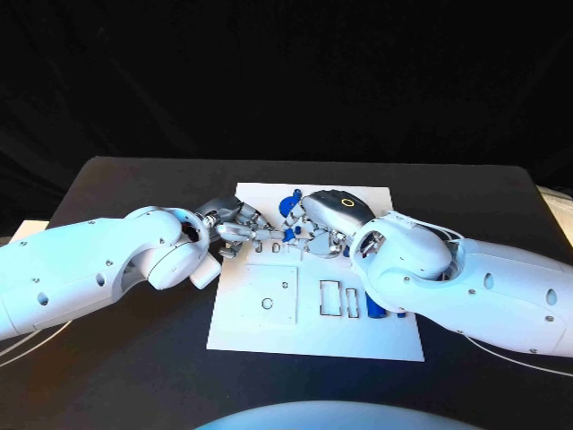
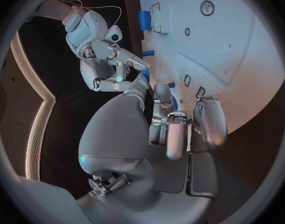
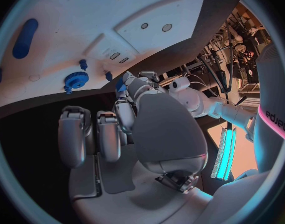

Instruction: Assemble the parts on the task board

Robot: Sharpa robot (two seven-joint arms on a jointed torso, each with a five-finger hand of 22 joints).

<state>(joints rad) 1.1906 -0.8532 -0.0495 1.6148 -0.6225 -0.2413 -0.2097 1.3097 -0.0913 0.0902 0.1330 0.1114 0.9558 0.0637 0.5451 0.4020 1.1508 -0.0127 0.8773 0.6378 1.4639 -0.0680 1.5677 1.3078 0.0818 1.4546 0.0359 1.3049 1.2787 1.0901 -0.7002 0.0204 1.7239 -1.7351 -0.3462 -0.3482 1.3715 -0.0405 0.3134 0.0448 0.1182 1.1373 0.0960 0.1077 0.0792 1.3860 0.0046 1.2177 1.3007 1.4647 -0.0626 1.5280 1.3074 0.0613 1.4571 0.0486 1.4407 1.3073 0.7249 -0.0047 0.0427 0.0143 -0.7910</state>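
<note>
Nearest to you in the head view are the two white forearms, and between them the task board (image 1: 315, 336) lies on the black worktop (image 1: 132, 358). Both hands meet over the far half of the board. The left hand (image 1: 242, 226) and the right hand (image 1: 315, 224) are almost touching each other at their fingertips.

In the right wrist view, the right hand (image 3: 127, 99) seems to pinch a small blue part (image 3: 120, 84) at its fingertips, so I judge it is holding this part. In the left wrist view, the fingers of the left hand (image 2: 170, 129) are curled, and something blue shows between them, but I cannot tell whether the hand grips it or only touches it.

Other parts are there too: a blue gear (image 3: 75, 79) stands on the board near two small blue pegs (image 3: 83, 63), and a long blue bar (image 1: 373, 303) lies beside the rectangular slots (image 1: 332, 297) on the near right side of the board.

The step in hand looks like a transfer or an alignment of the small part between both hands. To do it well, move slowly and keep the part upright. Do not release with one hand before the other hand has a firm hold. Watch the wrist views, because the hands partly hide the part from the head camera.
</note>
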